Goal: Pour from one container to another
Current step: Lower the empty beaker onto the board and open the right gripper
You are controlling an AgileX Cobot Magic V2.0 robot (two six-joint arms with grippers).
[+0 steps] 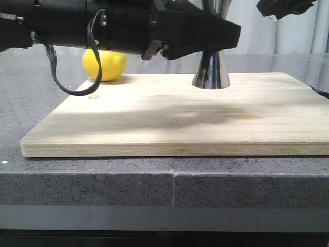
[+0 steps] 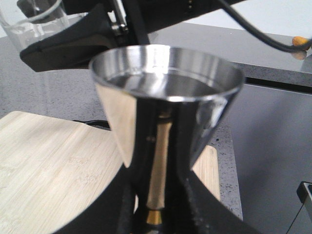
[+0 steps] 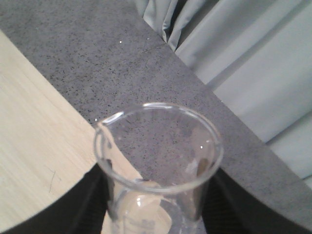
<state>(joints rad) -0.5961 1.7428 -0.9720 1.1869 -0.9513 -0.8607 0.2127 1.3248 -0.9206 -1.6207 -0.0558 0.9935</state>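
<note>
The steel jigger (image 1: 211, 72) is held upright above the wooden board (image 1: 154, 123), toward its far edge. My left gripper (image 1: 212, 38) reaches in from the left and is shut on its waist. In the left wrist view the jigger (image 2: 165, 92) fills the middle, its upper cup seemingly holding clear liquid, with the left gripper (image 2: 157, 207) closed round the gold band. The clear glass beaker (image 3: 158, 161) sits upright in my right gripper (image 3: 158, 204), held high off the board's right end. The beaker (image 2: 34, 22) also shows beyond the jigger's rim. Only part of the right gripper (image 1: 284, 7) shows in the front view.
A yellow lemon (image 1: 105, 64) lies at the board's far left corner, behind the left arm. The board rests on a grey speckled counter (image 1: 103, 180). A black cable (image 1: 72, 82) loops down from the left arm. Grey curtains (image 3: 253, 63) hang behind.
</note>
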